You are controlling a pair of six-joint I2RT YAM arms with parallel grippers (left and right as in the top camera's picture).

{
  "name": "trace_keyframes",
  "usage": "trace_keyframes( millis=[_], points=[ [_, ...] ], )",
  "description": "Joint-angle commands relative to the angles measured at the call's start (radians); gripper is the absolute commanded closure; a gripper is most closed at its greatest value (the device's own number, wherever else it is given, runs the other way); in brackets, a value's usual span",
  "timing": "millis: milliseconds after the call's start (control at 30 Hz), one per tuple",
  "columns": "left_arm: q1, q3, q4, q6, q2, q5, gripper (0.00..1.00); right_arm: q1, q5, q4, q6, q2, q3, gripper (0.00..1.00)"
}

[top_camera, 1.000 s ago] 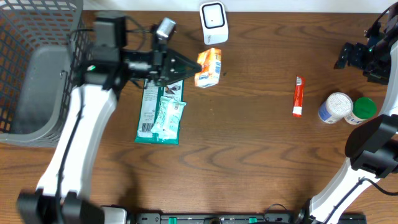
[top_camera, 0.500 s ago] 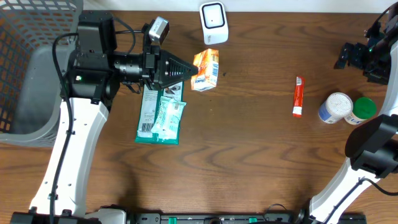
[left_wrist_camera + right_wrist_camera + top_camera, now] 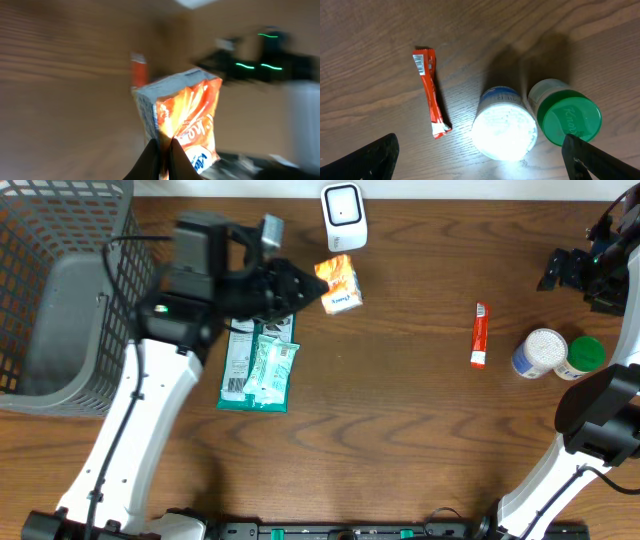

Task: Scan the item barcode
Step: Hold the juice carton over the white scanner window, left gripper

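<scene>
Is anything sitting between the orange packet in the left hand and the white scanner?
Nothing visible. The left hand holds the orange packet just short of the white scanner, with only table showing in the gap.

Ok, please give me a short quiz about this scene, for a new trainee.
1. True or false: the left fingers grip the orange pack.
2. How many bottles stand near the red stick?
3. The scanner is nearest to: A) orange pack B) red stick C) bottles.
Key: 1 true; 2 two; 3 A.
</scene>
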Motion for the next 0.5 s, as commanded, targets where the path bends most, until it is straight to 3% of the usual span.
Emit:
trace_keyframes(
  millis=[0, 133, 233, 467],
  points=[
    [-0.122, 0.005, -0.031, 0.118, 0.02, -0.526, 0.93, 0.0, 0.003, -0.001, 0.013, -0.02, 0.011, 0.01],
    [-0.205, 0.059, -0.085, 0.139, 0.033, -0.636, 0.93, 0.0, 0.003, 0.0, 0.013, -0.02, 0.011, 0.01],
    [-0.225, 0.202, -0.213, 0.177, 0.07, -0.758, 0.93, 0.0, 0.003, -0.001, 0.013, -0.02, 0.011, 0.01],
    [-0.229, 0.768, -0.538, 0.331, 0.346, -0.908, 0.93, 0.0, 0.003, 0.0, 0.013, -0.02, 0.011, 0.01]
  ],
)
